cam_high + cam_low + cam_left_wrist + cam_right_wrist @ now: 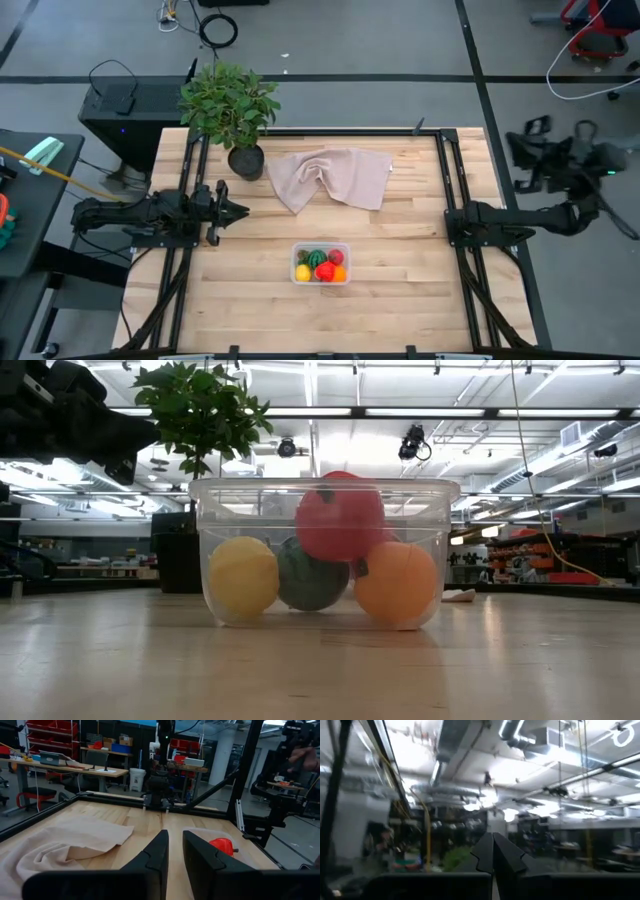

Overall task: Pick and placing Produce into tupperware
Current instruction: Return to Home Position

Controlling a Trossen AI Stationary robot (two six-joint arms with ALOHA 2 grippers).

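Observation:
The clear tupperware stands on the wooden table near its front middle. All the produce I can see lies inside it: a yellow piece, two green ones, an orange one and two red ones, with one of the red ones on top. My left gripper rests level at the table's left, pointing toward the right, its fingers a narrow gap apart with nothing between them. My right gripper is shut and empty, tilted up toward the ceiling at the table's right side.
A crumpled beige cloth lies at the far middle of the table. A leafy potted plant stands at the far left corner. Dark frame rails run along both sides. Bare wood surrounds the container.

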